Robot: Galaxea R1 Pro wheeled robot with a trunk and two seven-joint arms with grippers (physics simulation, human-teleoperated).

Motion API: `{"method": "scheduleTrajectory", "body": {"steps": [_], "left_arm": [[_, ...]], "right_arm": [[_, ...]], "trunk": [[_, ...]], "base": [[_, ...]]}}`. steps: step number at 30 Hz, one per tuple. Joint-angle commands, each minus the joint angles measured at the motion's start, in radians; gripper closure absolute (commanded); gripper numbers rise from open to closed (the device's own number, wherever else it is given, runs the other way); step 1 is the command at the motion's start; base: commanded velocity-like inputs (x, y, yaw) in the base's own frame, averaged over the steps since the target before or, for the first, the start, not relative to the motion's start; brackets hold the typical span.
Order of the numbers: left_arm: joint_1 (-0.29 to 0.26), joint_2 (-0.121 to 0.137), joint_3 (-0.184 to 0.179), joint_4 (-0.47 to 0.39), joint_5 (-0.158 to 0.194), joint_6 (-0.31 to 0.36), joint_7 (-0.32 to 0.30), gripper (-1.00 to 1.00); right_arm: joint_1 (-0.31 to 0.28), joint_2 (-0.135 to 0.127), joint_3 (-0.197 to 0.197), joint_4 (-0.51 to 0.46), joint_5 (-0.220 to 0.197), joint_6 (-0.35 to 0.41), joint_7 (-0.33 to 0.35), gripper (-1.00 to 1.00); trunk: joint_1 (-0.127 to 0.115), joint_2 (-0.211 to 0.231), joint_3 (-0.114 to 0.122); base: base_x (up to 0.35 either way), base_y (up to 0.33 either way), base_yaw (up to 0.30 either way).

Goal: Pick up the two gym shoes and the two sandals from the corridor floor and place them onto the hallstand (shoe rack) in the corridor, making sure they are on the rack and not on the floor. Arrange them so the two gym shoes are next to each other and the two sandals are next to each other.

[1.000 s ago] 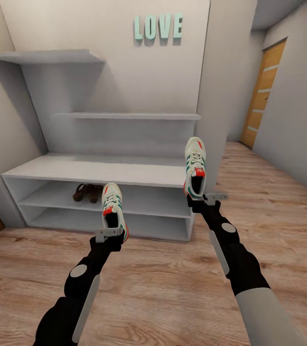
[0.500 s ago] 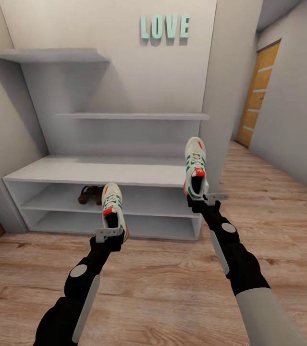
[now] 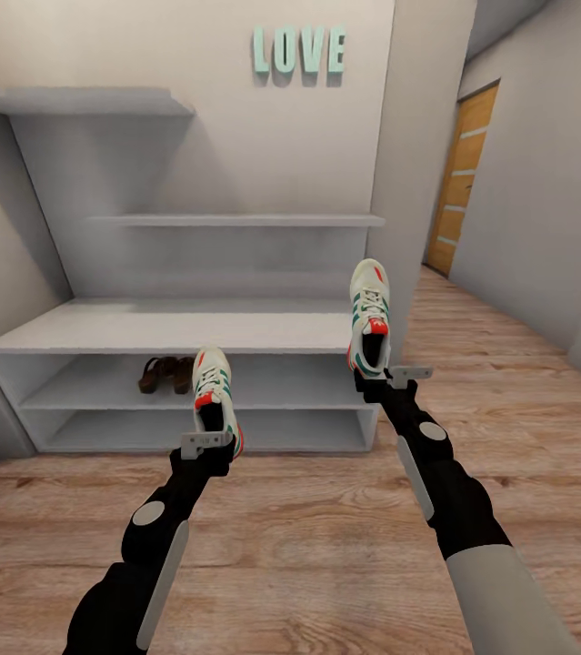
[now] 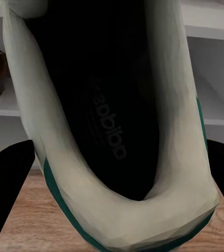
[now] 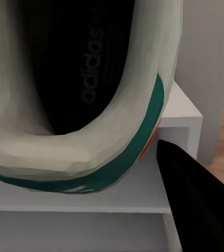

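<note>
My left gripper [image 3: 210,442] is shut on the heel of one gym shoe [image 3: 214,393], held toe-up in front of the hallstand [image 3: 181,327]. The same shoe's dark inside [image 4: 112,105] shows close up in the left wrist view. Higher up, my right gripper [image 3: 383,377] is shut on the other gym shoe [image 3: 369,314], near the unit's right end at top-board height. That shoe's heel [image 5: 75,94] looms in the right wrist view. Both brown sandals [image 3: 166,373] sit side by side in the upper open compartment, left of the left shoe.
Two staggered wall shelves [image 3: 235,219] hang above the unit, under a "LOVE" sign [image 3: 299,49]. A wooden door [image 3: 458,182] stands far right down the corridor. Wood-plank floor [image 3: 308,546] lies open between me and the unit.
The whole view has shifted as the camera moved, sliding the hallstand sideways in the picture. Both arms and their shoes hold the same pose.
</note>
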Motion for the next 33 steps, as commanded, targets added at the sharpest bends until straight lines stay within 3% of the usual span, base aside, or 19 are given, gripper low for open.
{"method": "scheduleTrajectory", "body": {"steps": [1, 16, 19, 21, 23, 24, 25, 27, 29, 30, 31, 32, 33], "left_arm": [[0.000, 0.000, -0.001, -0.001, 0.003, 0.005, 0.007, 1.00], [0.000, 0.001, 0.000, -0.001, -0.005, 0.004, 0.011, 1.00], [0.000, 0.002, -0.001, -0.001, -0.006, 0.004, 0.010, 1.00], [0.000, 0.002, -0.002, 0.002, -0.006, 0.004, 0.008, 1.00], [0.000, 0.002, -0.004, 0.003, -0.005, 0.004, 0.008, 1.00], [0.000, 0.002, -0.004, 0.003, -0.005, 0.004, 0.007, 1.00], [0.000, 0.002, -0.004, 0.004, -0.005, 0.004, 0.007, 1.00], [0.000, 0.002, -0.004, 0.004, -0.005, 0.004, 0.007, 1.00], [0.000, 0.002, -0.004, 0.005, -0.004, 0.004, 0.007, 1.00], [0.000, 0.002, -0.003, 0.005, -0.004, 0.004, 0.006, 1.00], [0.000, 0.002, -0.003, 0.005, -0.003, 0.004, 0.006, 1.00], [0.000, 0.002, -0.003, 0.005, -0.003, 0.004, 0.006, 1.00], [0.000, 0.002, -0.003, 0.005, -0.003, 0.004, 0.006, 1.00]], "right_arm": [[-0.001, 0.000, 0.000, -0.001, -0.005, 0.005, 0.000, 1.00], [0.000, -0.001, -0.006, -0.001, -0.007, 0.002, -0.002, 1.00], [0.000, -0.004, -0.055, -0.003, -0.008, 0.003, -0.004, 1.00], [0.000, -0.006, -0.116, -0.004, -0.011, 0.004, -0.002, 1.00], [0.000, -0.007, -0.243, -0.005, -0.017, 0.006, 0.000, 1.00], [0.000, -0.007, -0.282, -0.005, -0.018, 0.009, 0.000, 1.00], [-0.001, -0.008, -0.370, -0.005, -0.018, 0.021, 0.001, 1.00], [0.000, -0.009, -0.468, -0.005, -0.019, 0.043, 0.002, 1.00], [0.000, -0.036, -0.693, -0.005, -0.019, 0.110, 0.004, 1.00], [0.000, -0.050, -0.752, -0.005, -0.020, 0.129, 0.004, 1.00], [0.000, -0.081, -0.869, -0.005, -0.020, 0.167, 0.005, 1.00], [0.000, -0.098, -0.925, -0.005, -0.020, 0.186, 0.005, 1.00], [0.000, -0.138, -1.031, -0.004, -0.019, 0.222, 0.005, 1.00]], "trunk": [[0.000, 0.000, -0.001], [0.000, 0.000, -0.001], [0.000, 0.000, -0.001], [0.000, 0.000, -0.001], [0.000, 0.000, -0.001], [0.000, 0.000, -0.001], [0.000, 0.000, -0.001], [0.000, 0.000, -0.001], [0.000, 0.000, -0.001], [0.000, 0.000, -0.001], [0.000, 0.000, -0.001], [0.000, 0.000, -0.001], [0.000, 0.000, -0.001]], "base": [[0.000, 0.008, -0.005], [0.000, 0.001, 0.000], [0.000, 0.000, 0.000], [0.000, 0.000, 0.000], [0.000, 0.000, 0.000], [0.000, 0.000, 0.000], [0.000, 0.000, 0.000], [0.000, 0.000, 0.000], [0.000, 0.000, 0.000], [0.000, 0.000, 0.000], [0.000, 0.000, 0.000], [0.000, 0.000, 0.000], [0.000, 0.000, 0.000]]}}
